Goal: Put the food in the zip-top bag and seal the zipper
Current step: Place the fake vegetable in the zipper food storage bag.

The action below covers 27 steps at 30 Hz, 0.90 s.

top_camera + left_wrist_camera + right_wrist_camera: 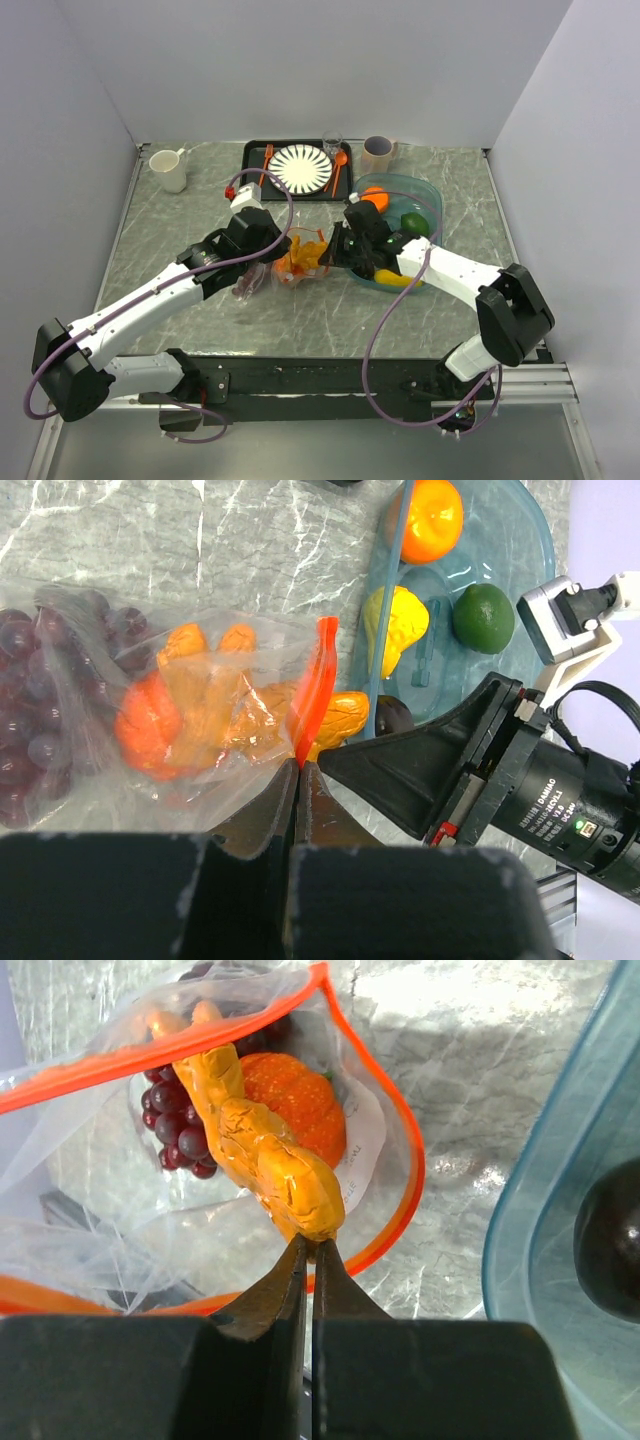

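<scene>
The left gripper [297, 772] has its jaws pressed together on the near end of the zipper [318, 680], pinching the lip of the zip-top bag [270, 645]. The right gripper [307, 1248] is closed as well, its fingertips right at the near end of a long yellow piece [250, 1140], though I cannot tell whether they nip that piece, the film or nothing. The bag lies on the marbled table [180, 220] between the two wrists, with its mouth gaping toward the right wrist camera and the orange-red strip bowed into a loop. The long yellow piece reaches in through that mouth, and deeper inside sit an orange-red piece [305, 1100] and dark purple grapes [175, 1125]. A white label [355, 1165] shows through the film, its print too small to read. White lettering [553, 792] on the black body of the right wrist reads "DAMIAO", and the smaller line beside it is illegible. Just beside the bag stands the teal tub [525, 550], holding a dark purple piece [393, 715], a yellow piece [395, 625], a green piece [490, 618] and a round orange [430, 518]. At the far edge a black tray [250, 150] carries a striped plate [300, 168] between an orange fork [267, 160] and an orange spoon [340, 165]. A glass [332, 142] and a mug [378, 153] stand near the tray, and a white cup [170, 170] stands far left.
</scene>
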Each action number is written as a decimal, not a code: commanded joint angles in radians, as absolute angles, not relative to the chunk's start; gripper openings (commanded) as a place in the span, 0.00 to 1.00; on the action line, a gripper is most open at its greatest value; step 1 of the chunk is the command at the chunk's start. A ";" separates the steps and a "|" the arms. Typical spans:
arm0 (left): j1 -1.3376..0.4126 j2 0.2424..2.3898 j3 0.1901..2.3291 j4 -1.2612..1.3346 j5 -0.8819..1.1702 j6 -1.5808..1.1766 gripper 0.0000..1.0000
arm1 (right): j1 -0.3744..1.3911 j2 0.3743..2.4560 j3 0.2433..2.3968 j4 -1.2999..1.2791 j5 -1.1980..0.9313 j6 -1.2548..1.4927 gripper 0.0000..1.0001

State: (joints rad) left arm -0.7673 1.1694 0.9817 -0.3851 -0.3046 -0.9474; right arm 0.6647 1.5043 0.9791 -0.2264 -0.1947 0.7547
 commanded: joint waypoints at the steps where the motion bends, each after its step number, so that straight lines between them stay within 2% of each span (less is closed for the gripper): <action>1: -0.770 1.160 1.022 -0.367 -0.311 -0.948 0.01 | 0.663 1.474 1.028 -0.175 -0.258 0.690 0.00; 14: -0.769 1.157 1.034 -0.376 -0.321 -0.945 0.01 | 0.680 1.577 1.138 -0.126 -0.544 0.601 0.00; 19: -0.770 1.151 1.029 -0.374 -0.322 -0.948 0.01 | 0.704 1.655 1.212 -0.235 -0.557 0.545 0.00; 27: -0.770 1.143 1.025 -0.373 -0.337 -0.954 0.01 | 0.726 1.663 1.180 -0.235 -0.601 0.519 0.00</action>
State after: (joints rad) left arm -0.7673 1.1690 0.9821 -0.3862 -0.3134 -0.9478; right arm 0.7124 1.6615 1.1595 -0.2321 -0.5480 0.5556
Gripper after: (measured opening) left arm 0.032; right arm 0.031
